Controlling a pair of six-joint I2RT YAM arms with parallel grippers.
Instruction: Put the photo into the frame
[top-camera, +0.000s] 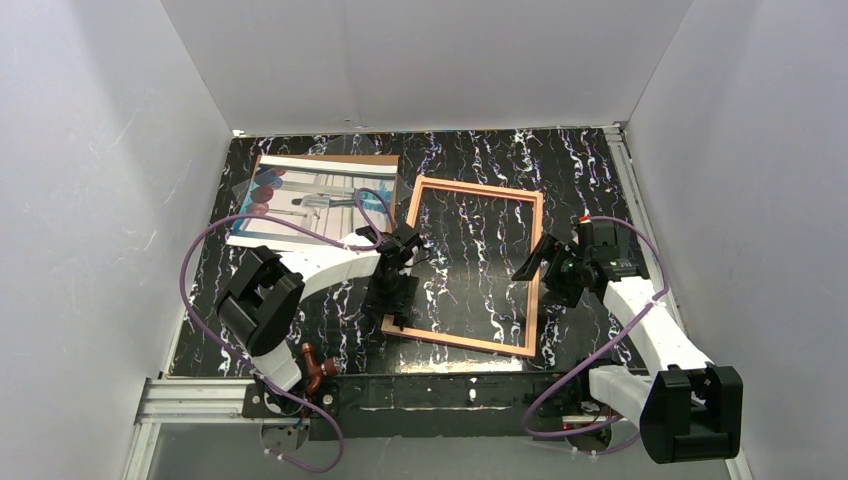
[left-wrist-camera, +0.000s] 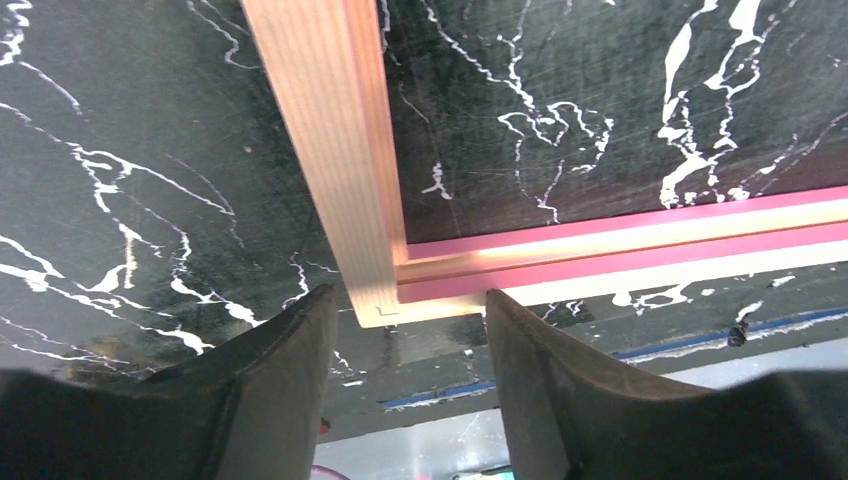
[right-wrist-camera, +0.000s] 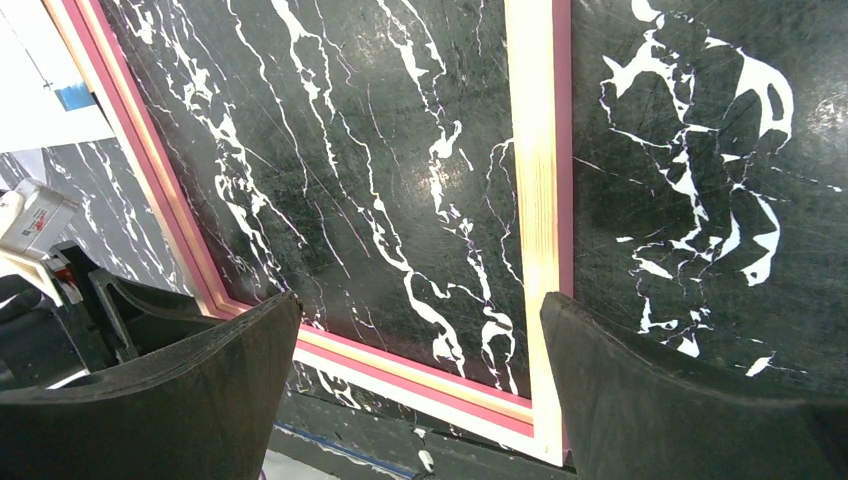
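The frame (top-camera: 536, 270) lies copper-orange side up in the middle of the black marble table. The photo (top-camera: 310, 200) lies picture up at the back left, apart from the frame. My left gripper (top-camera: 400, 318) hangs over the frame's near left corner. In the left wrist view that corner (left-wrist-camera: 365, 220) shows just past my fingertips (left-wrist-camera: 315, 310), which stand apart with nothing between them. My right gripper (top-camera: 535, 265) is wide open beside the frame's right rail. That rail (right-wrist-camera: 535, 200) and the near right corner show between its fingers (right-wrist-camera: 230, 350).
A brown backing board (top-camera: 385, 161) sticks out from under the photo. White walls close in the back and both sides. A metal rail (top-camera: 200, 400) runs along the near edge, and purple cables (top-camera: 190, 270) loop off both arms.
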